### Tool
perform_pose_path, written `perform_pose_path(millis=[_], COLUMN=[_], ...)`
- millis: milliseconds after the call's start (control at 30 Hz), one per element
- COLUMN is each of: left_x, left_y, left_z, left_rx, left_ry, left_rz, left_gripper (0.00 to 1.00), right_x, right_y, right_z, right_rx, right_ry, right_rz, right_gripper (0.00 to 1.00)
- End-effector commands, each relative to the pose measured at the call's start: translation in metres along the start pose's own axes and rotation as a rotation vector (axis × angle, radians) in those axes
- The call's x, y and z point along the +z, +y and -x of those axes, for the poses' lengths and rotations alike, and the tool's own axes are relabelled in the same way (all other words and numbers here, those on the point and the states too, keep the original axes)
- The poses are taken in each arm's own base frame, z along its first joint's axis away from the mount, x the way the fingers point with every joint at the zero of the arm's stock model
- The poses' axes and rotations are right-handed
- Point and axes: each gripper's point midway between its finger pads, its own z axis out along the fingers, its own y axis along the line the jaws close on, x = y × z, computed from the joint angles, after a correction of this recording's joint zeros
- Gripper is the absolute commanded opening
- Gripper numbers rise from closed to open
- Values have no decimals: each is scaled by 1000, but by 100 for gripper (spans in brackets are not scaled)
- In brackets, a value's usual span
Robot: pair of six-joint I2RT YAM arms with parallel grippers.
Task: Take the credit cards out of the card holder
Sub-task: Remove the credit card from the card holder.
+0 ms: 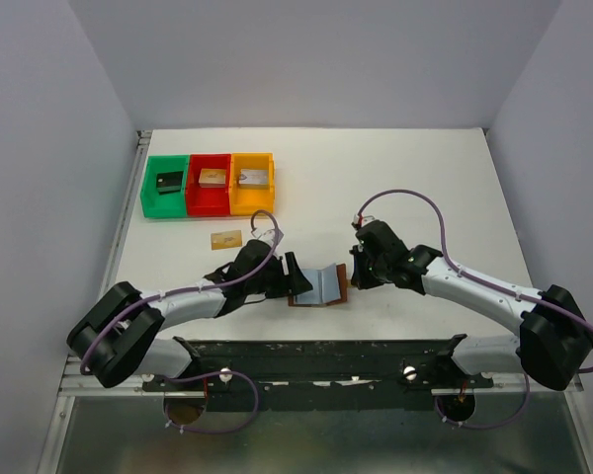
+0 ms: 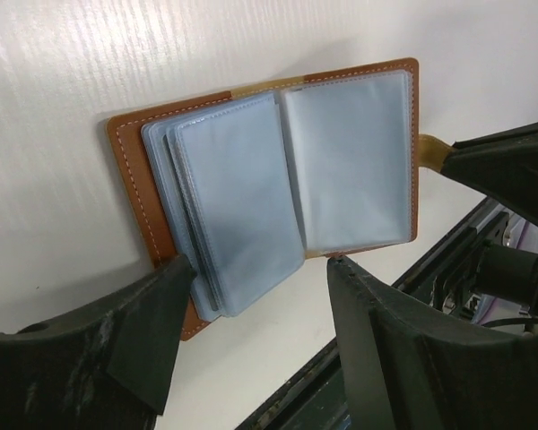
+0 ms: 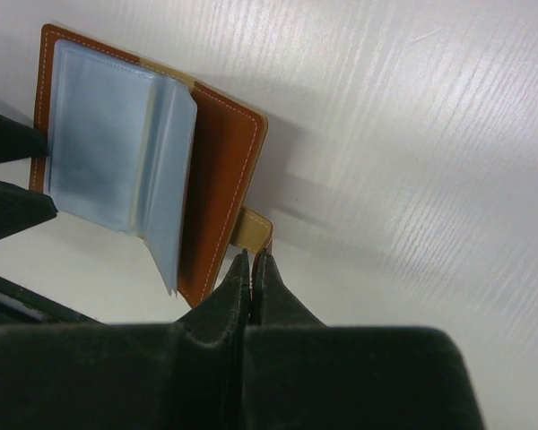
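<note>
Judging by the top view, the job is begun but not finished: one tan card (image 1: 225,239) lies loose on the table (image 1: 425,178), up and left of the holder (image 1: 323,286), which sits open at the middle of the frame between the two arms. The right hand (image 3: 253,262) is closed tight, and its tips appear to pinch the holder's snap tab (image 3: 255,230) at the lower centre of its own view, steadying the cover. The left hand (image 2: 260,269) stands wide open with nothing in it, one finger at each side of the lower edge of the fanned sleeves (image 2: 242,206). These sleeves look an even pale blue; whether cards sit inside them cannot be told. What is left, by my reading, is to search each sleeve and draw out any card inside.
</note>
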Motion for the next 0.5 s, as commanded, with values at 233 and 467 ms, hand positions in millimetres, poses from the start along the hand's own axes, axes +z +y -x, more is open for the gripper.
perform_pose_path(millis=[233,467], left_x=[-21,-11], left_y=[-7,-4], left_z=[24,12], left_rx=[32,18], left_ry=[-134,-90], left_rz=[25,10], left_gripper=[75,76], right_x=[1,1], right_y=[1,4], right_z=[-2,-1], right_rx=[-4,-4], right_ry=[1,4], right_rz=[16,27], right_gripper=[0,0])
